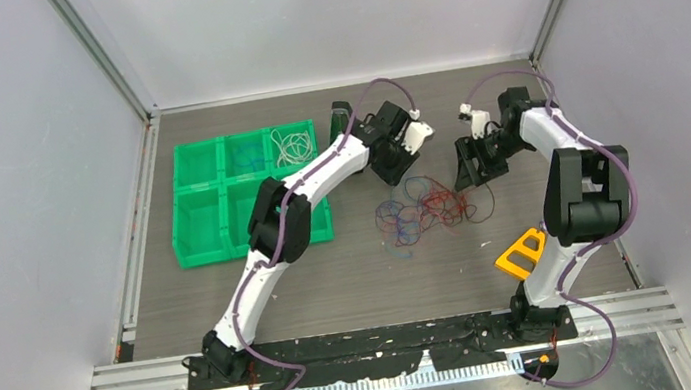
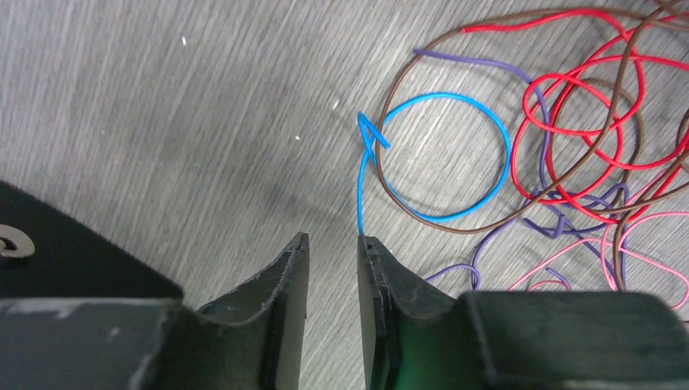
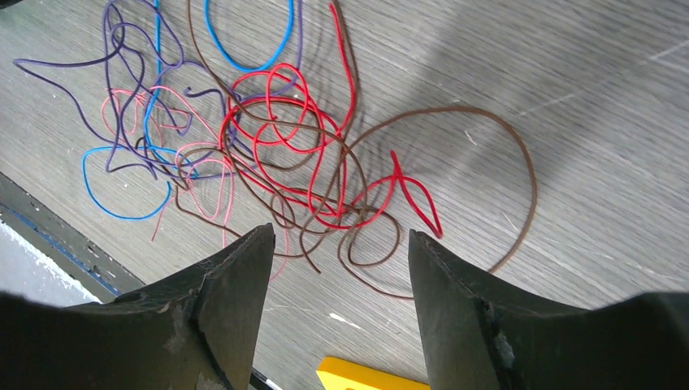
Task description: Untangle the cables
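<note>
The cables [image 1: 424, 210] lie in one loose tangle of red, blue, purple, pink and brown loops at mid-table. My left gripper [image 1: 389, 171] hangs over the tangle's far left edge. In the left wrist view its jaws [image 2: 333, 237] are open by a narrow gap with bare table between them. A blue cable [image 2: 439, 96] curls into a ring, and its free end runs down to the tip of the right finger [image 2: 370, 248]. My right gripper [image 1: 472, 170] stands at the tangle's right side, open wide [image 3: 341, 236], with brown and red loops [image 3: 396, 175] just beyond its tips.
A green compartment tray [image 1: 227, 246] sits at the left, partly under the left arm, with a coiled white wire [image 1: 293, 146] in its back right cell. A yellow plastic piece [image 1: 521, 253] lies near the right arm's base, its corner showing below the right gripper [image 3: 366, 375].
</note>
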